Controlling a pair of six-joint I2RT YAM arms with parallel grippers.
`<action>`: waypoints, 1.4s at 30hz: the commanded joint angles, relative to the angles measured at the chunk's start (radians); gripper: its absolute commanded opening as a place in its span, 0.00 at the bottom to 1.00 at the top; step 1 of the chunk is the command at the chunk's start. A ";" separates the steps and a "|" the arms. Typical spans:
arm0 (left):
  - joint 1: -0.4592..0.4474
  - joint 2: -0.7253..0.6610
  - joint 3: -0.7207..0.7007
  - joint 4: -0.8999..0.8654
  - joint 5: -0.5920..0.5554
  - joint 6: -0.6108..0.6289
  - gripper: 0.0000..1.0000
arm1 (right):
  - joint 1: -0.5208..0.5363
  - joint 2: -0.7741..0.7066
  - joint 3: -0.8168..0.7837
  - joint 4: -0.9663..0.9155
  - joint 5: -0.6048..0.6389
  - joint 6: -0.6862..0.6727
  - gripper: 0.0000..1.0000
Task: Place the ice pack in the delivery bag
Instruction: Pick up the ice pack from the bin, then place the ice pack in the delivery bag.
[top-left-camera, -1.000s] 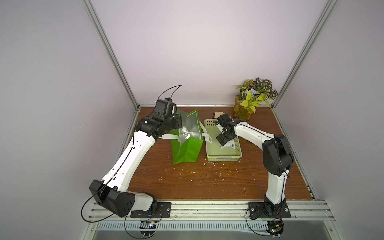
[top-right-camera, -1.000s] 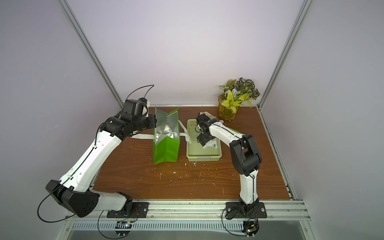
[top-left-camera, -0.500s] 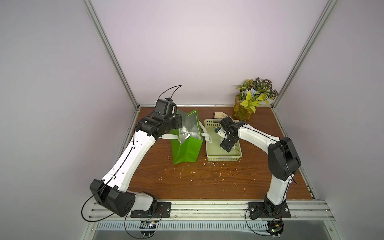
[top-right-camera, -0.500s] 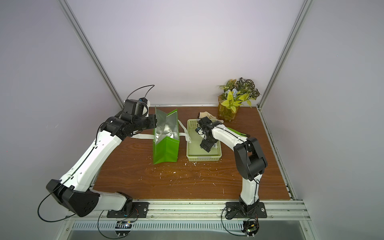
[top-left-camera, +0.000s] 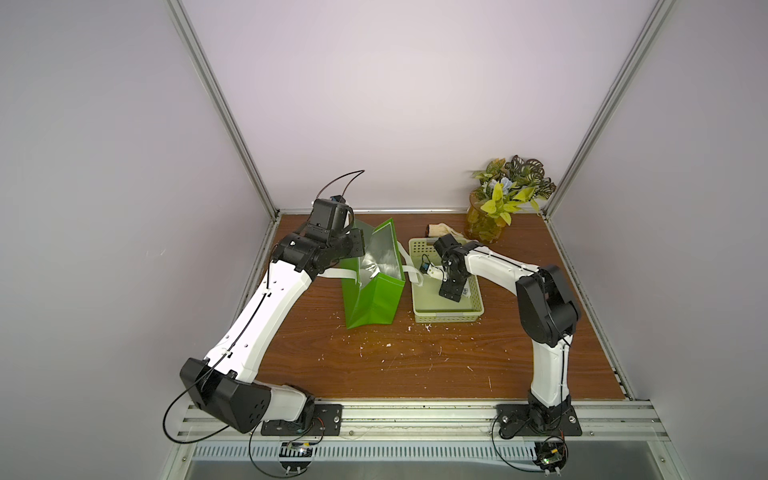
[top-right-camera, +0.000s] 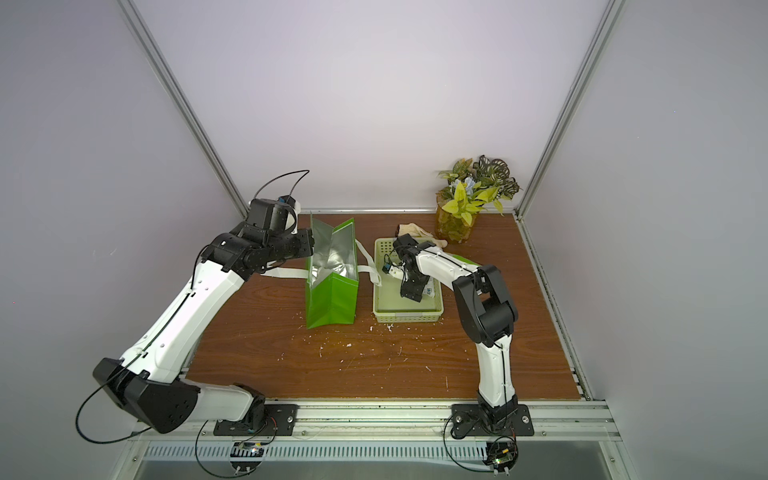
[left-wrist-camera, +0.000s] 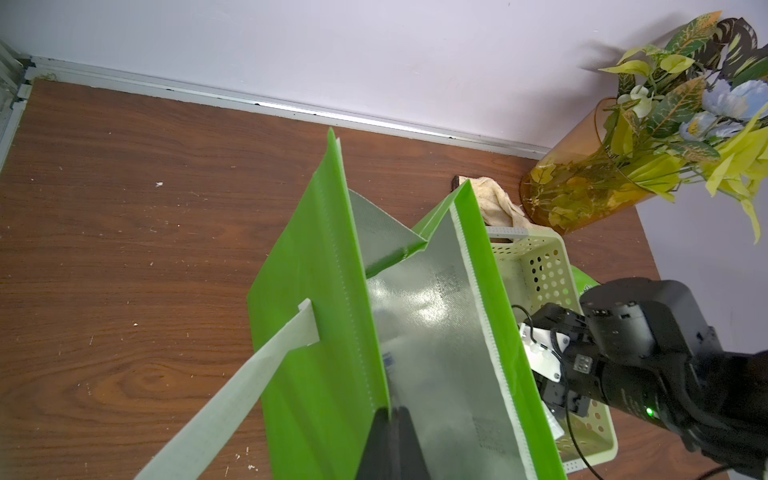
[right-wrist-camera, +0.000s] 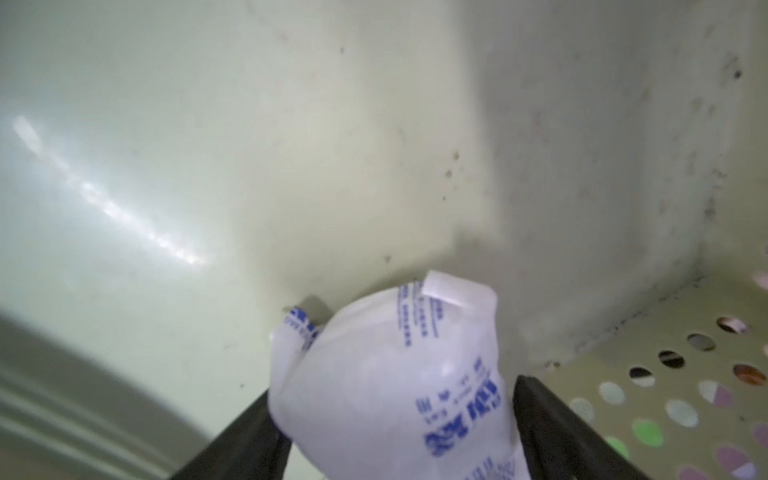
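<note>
In both top views the delivery bag stands upright at centre frame. Its mouth is a long narrow slot running from the back of the table toward the front, with the foil lining showing. The left gripper is clenched on the rim of the bag's left wall and props the mouth apart. Just right of the bag sits the basket, and the ice pack lies inside it, in the half away from the bag. The right gripper reaches down into the basket over the pack. In the right wrist view its fingers stand against both sides of the pack, still closing, so it is not yet grasped. Whether it is off the basket floor cannot be told. The pack's long axis runs along the fingers, with its free end poking out past the tips. The bag's mouth lies left of this gripper in the top views and higher than the basket rim, so the pack must go up, then left, ideally lengthwise to the slot. The right arm is the nearer one. Counted: one bag with two white handles, one ice pack in view, one basket, one vase of leaves and one pale cloth.
</note>
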 joint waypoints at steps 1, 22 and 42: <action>0.008 0.002 -0.002 0.016 -0.009 0.012 0.00 | -0.025 0.011 0.059 -0.036 -0.041 0.007 0.75; 0.008 0.000 0.000 0.016 -0.015 0.012 0.00 | -0.041 -0.450 -0.073 0.286 -0.352 0.375 0.06; 0.008 -0.011 -0.009 0.037 -0.013 -0.008 0.00 | 0.238 -0.415 -0.035 0.801 -0.512 0.710 0.05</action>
